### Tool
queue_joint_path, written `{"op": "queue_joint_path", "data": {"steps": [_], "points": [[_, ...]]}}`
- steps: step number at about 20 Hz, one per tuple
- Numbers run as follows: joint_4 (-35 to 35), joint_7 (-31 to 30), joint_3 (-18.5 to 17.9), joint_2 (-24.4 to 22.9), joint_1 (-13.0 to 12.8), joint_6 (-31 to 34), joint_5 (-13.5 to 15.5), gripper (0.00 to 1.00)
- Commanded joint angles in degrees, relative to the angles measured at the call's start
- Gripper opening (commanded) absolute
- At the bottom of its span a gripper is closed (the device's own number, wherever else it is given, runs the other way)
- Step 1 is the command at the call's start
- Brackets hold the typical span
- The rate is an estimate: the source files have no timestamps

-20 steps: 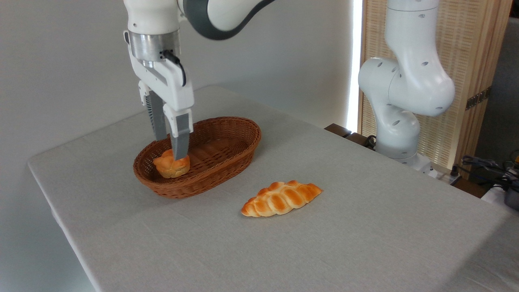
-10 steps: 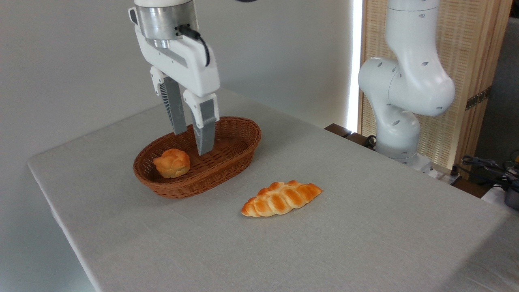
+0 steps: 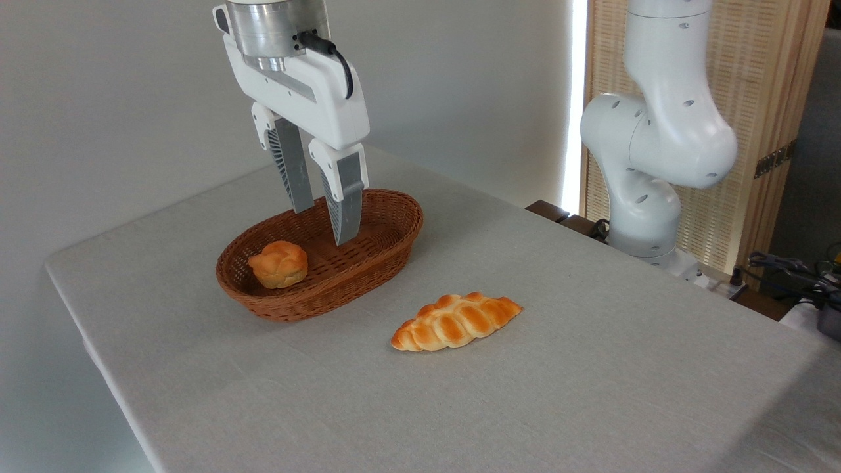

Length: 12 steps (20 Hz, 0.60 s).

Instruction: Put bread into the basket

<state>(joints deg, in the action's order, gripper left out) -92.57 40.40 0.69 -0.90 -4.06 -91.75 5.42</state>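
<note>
Lying left of gripper (image 3: 325, 226): bread (image 3: 279, 264).

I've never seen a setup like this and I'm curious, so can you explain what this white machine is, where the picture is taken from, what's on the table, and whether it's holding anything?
The white machine is a robot arm. Its base stands at the right of the table, and its end carries a gripper, two grey fingers that pinch things. One fixed camera looks down at the table from the front. On the grey cloth sits a brown woven basket with a small round bun inside, at its left end. A longer braided loaf lies on the cloth outside it. The gripper hangs open above the basket, holding nothing.
</note>
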Motion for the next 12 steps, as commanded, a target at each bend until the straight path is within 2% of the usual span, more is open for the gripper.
{"op": "queue_joint_path", "data": {"steps": [1, 4, 12], "points": [[1.9, 1.3, -0.6, 0.4, -0.4, 2.4, -0.5, 1.0], [2.0, 1.5, -0.4, 0.4, -0.4, 2.4, -4.1, 1.0], [2.0, 1.2, -0.6, 0.4, -0.4, 2.0, -4.4, 1.0]]}}
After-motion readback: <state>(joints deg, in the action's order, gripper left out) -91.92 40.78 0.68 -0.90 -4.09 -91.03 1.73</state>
